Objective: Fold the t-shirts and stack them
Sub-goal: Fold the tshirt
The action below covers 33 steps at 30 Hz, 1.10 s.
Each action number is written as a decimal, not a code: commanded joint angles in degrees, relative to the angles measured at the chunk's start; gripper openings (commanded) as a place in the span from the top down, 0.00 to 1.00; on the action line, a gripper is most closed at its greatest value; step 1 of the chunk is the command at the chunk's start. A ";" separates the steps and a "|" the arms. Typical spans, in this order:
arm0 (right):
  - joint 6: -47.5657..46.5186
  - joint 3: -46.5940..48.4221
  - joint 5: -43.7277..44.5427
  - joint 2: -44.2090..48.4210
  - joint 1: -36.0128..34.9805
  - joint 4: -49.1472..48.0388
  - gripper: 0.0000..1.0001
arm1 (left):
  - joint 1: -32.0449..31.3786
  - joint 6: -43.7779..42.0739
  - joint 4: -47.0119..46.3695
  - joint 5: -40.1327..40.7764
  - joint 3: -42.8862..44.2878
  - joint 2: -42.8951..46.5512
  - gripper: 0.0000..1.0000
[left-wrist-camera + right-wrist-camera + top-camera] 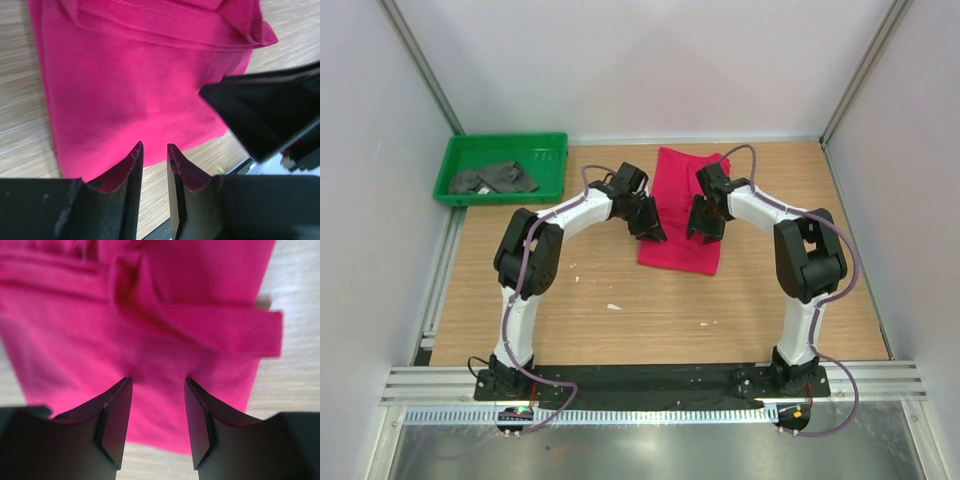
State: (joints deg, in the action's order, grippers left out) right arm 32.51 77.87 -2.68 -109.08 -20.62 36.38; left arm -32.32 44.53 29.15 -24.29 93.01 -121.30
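The crimson-red t-shirt lies on the wooden table, folded into a long strip running front to back. My left gripper hangs over its near left edge. In the left wrist view the jaws stand a narrow gap apart with nothing between them, above the red shirt. My right gripper is over the shirt's near right part. It is open and empty in the right wrist view, just above the red shirt. The dark grey t-shirt lies crumpled in the green tray.
The green plastic tray stands at the back left corner of the table. White walls close in the left, back and right sides. The right gripper's black body shows close by in the left wrist view.
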 commanded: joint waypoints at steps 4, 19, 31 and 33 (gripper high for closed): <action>-0.78 5.89 9.26 -3.94 0.14 -1.22 0.48 | -0.20 2.84 -4.10 -2.25 -2.57 0.01 0.76; -8.34 47.30 19.30 -22.42 1.90 13.80 0.44 | -1.17 -4.89 6.36 5.40 7.95 -0.34 0.62; -8.61 5.43 -7.67 7.37 5.14 2.23 0.37 | 3.14 -7.80 4.53 -8.72 8.08 -0.35 0.53; -7.91 -0.93 -18.82 9.93 6.03 -2.17 0.46 | 3.14 -6.75 0.05 -11.55 3.42 0.88 0.59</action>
State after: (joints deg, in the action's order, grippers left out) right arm 25.10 84.29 -6.28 -103.96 -16.23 41.28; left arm -28.71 39.00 32.69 -28.62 100.62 -123.42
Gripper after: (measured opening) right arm 0.576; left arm 0.440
